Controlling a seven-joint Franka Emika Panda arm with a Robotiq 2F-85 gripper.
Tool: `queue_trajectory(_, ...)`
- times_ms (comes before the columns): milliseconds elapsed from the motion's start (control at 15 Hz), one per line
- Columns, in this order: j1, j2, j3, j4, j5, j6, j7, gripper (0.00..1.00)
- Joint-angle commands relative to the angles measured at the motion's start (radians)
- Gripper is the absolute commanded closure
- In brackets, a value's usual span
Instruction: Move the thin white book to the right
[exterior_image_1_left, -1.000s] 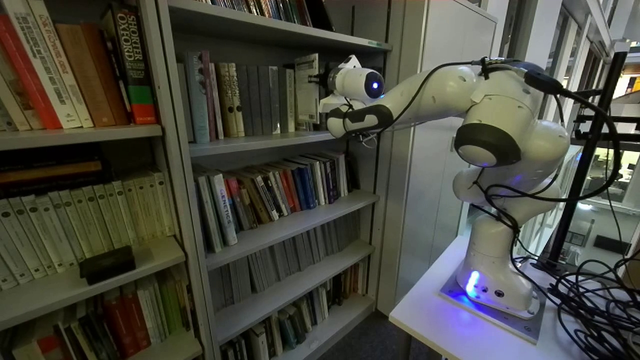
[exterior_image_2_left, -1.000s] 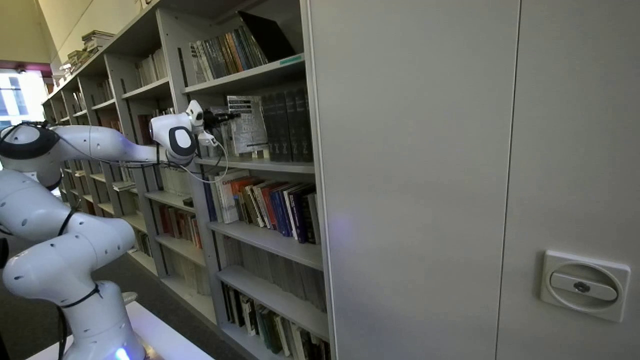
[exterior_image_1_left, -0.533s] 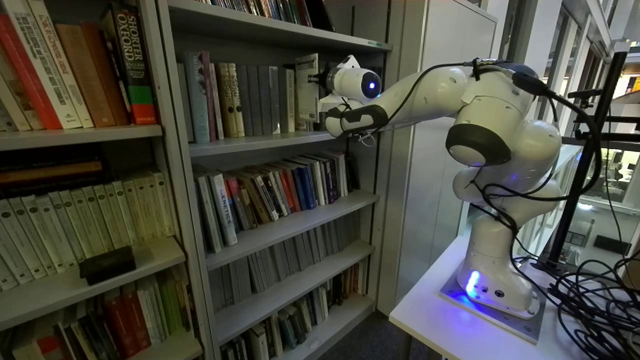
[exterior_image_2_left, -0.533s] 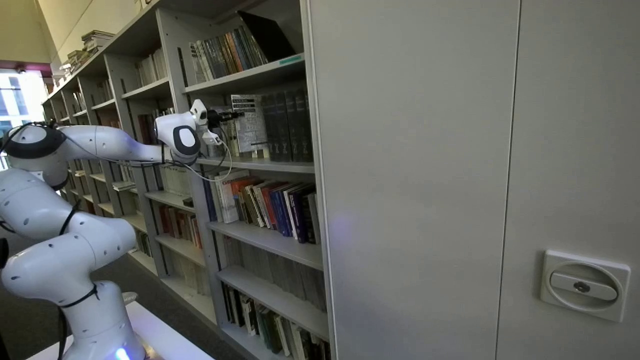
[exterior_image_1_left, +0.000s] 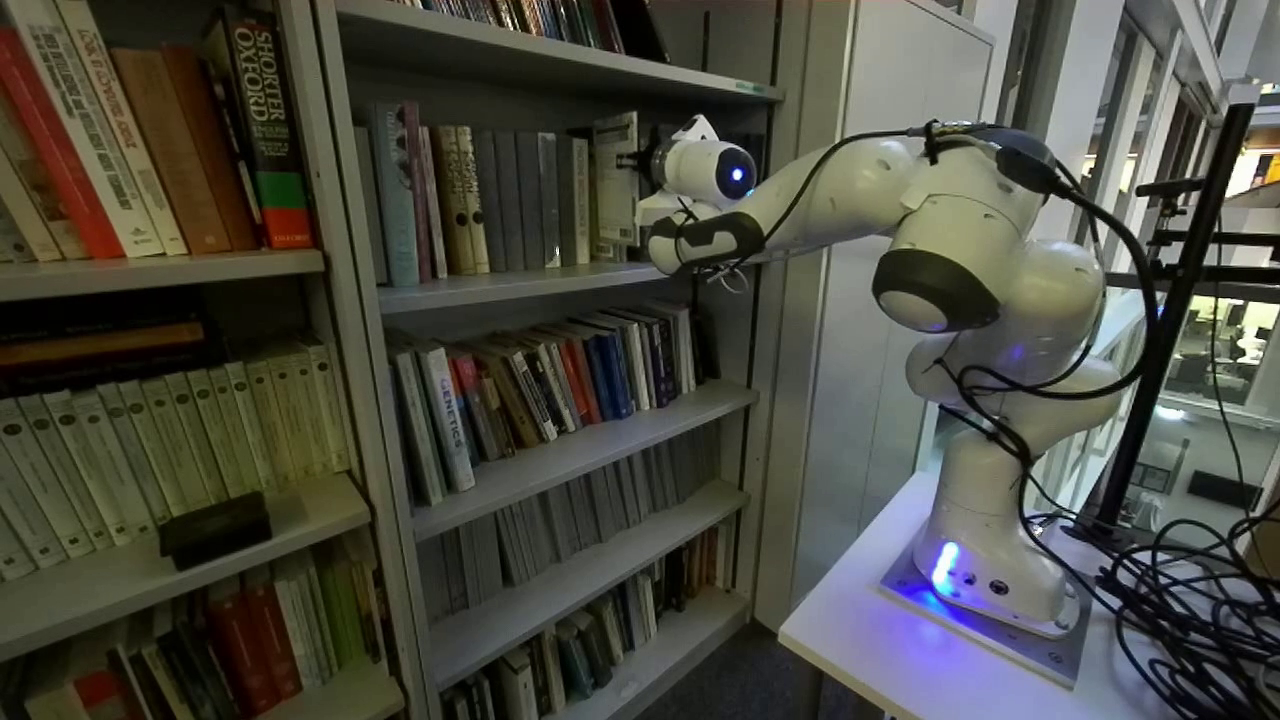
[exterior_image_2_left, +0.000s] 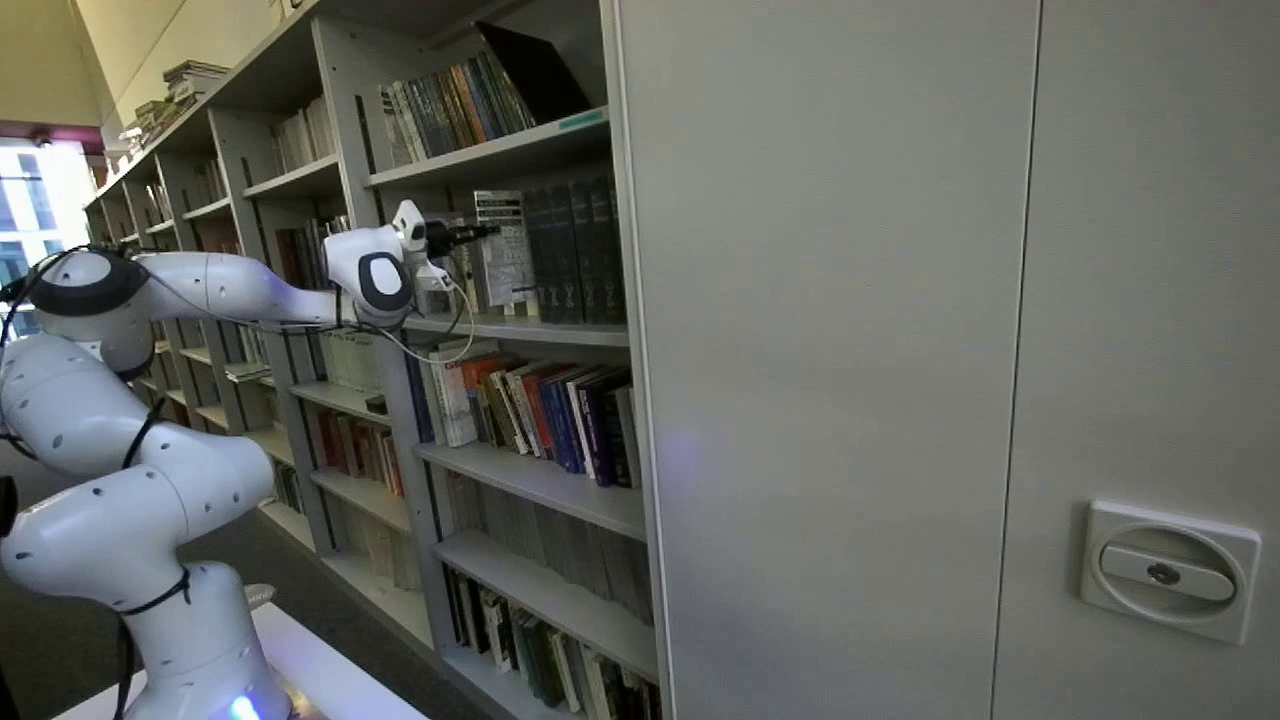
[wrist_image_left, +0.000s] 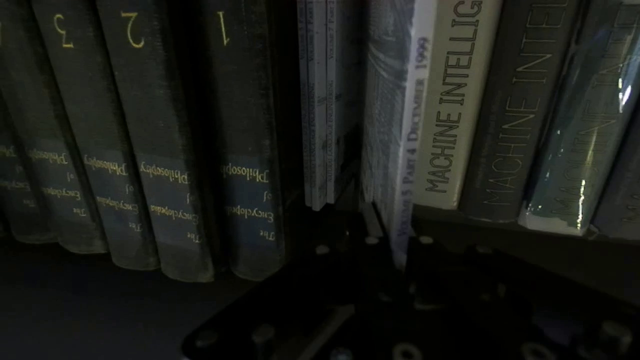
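Note:
The thin white book (wrist_image_left: 412, 115) stands upright, with its printed spine facing me in the wrist view. My gripper (wrist_image_left: 398, 246) is shut on the end of that spine, one dark fingertip on each side. In both exterior views the white book (exterior_image_1_left: 615, 190) juts forward from the row, so its cover shows, and my gripper (exterior_image_2_left: 488, 232) reaches its front edge from the robot's side. The cover of the white book (exterior_image_2_left: 508, 250) faces the dark volumes. Whether its lower edge rests on the shelf cannot be told.
Dark encyclopedia volumes (wrist_image_left: 240, 125) stand on one side, their lettering upside down in the wrist view. Several thin journals (wrist_image_left: 317, 110) sit farther back. Machine Intelligence books (wrist_image_left: 455, 110) are close on the other side. A shelf board (exterior_image_1_left: 560, 62) runs above, and a grey cabinet (exterior_image_2_left: 820, 350) adjoins.
In an exterior view my gripper and the white book have shifted right, toward the dark volumes, and less of the cover shows. The arm has swung toward the shelf. The grip is unchanged.

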Motion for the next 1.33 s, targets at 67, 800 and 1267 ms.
queue_trajectory(67,-0.083,-0.006,0.029,0.074,0.026,0.011,0.011,0.98)
queue_trajectory(800,-0.235,-0.001,0.125,0.186,0.031,0.011,0.027,0.98)
queue_trajectory(1267,-0.327,-0.002,0.186,0.254,0.031,0.011,0.046,0.98)
